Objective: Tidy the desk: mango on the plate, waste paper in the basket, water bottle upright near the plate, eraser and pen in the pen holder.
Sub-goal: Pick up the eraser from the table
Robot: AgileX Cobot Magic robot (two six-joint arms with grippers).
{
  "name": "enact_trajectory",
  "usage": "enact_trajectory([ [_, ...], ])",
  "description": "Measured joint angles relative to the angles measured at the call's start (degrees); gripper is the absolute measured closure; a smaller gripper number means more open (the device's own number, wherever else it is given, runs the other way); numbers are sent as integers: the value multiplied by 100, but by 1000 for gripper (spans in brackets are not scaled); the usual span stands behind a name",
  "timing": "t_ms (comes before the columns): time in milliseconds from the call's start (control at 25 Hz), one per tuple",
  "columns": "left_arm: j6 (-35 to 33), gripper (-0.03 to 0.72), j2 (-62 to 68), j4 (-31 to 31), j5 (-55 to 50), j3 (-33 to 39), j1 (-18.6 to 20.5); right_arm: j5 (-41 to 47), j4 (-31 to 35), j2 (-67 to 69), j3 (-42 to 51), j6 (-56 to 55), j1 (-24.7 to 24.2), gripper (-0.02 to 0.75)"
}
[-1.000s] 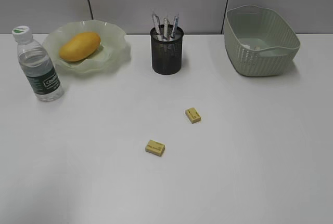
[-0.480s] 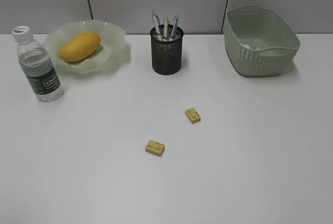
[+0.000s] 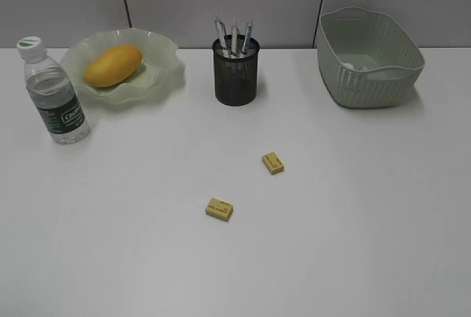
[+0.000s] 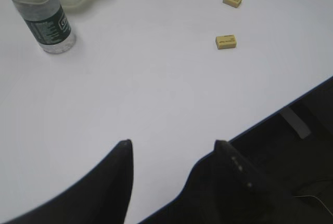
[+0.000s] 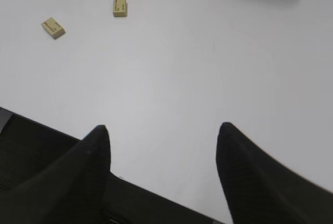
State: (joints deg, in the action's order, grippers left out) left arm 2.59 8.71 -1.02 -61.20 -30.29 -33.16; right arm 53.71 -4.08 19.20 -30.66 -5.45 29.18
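I'm hanging both claws wide and empty, left gripper (image 4: 171, 148) and right gripper (image 5: 162, 133), back at desk (image 3: 353, 221) edge; two erasers (image 3: 219, 209) (image 3: 273, 162) are lying loose, waiting for pen holder (image 3: 236, 74).

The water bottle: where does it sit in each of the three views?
Exterior: water bottle stands upright at far left, beside the plate.
Left wrist: top left corner, cap cropped.
Right wrist: not in view.
Shared landmark: the two yellow erasers, seen in all three views.
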Motion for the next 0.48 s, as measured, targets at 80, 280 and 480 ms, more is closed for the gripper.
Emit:
enact_trajectory([
  [80,0,306,0,0,0,0,0,-5,0,0,0,0,0,227],
  [280,0,306,0,0,0,0,0,-5,0,340,-104,0,0,227],
  [480,0,306,0,0,0,0,0,-25,-22,1621,-531,11,0,227],
])
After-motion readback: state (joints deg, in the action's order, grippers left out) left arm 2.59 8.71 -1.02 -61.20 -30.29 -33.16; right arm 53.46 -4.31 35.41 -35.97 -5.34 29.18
